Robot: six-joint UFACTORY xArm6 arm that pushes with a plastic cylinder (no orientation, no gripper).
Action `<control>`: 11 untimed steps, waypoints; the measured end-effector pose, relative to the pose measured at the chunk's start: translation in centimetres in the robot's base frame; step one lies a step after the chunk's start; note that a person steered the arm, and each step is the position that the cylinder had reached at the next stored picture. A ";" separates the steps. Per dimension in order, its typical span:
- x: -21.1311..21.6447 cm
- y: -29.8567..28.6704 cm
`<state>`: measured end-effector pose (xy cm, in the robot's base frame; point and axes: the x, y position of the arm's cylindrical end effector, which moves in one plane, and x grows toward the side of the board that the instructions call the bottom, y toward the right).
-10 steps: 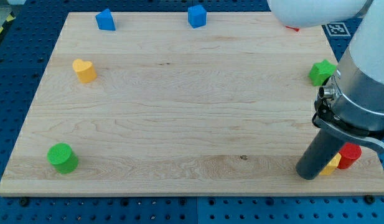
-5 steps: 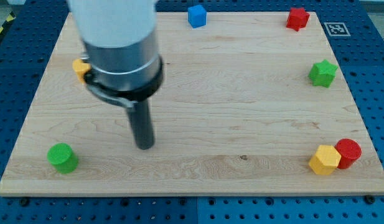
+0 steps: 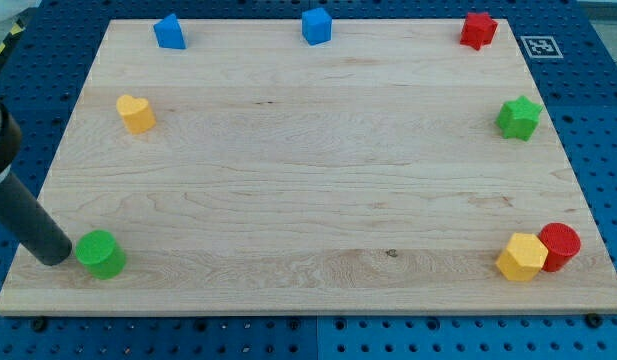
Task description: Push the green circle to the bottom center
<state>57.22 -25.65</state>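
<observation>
My tip (image 3: 56, 258) sat near the surface (image 3: 308, 200)'s bottom-left corner, just left of the green circle (image 3: 100, 253), possibly touching; no hand, just rod.

The desk (image 3: 308, 180) was pale wood with a fine grain. On it were a green circle (image 3: 100, 253), a green star (image 3: 518, 118), two blue blocks (image 3: 169, 31) (image 3: 316, 25), a yellow heart (image 3: 135, 113), a yellow hexagon (image 3: 522, 258), a red circle (image 3: 560, 246) and a red block (image 3: 478, 29). My tip (image 3: 56, 258) was dark.

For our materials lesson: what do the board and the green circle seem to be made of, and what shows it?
Board: pale wood, smooth matte finish; grain lines and a small knot show. Green circle: probably plastic; uniform bright colour, matte, no grain, though the look leaves it open.
</observation>
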 end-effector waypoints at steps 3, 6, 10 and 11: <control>1.1 3.7; -0.4 8.4; -2.0 20.3; -2.1 24.2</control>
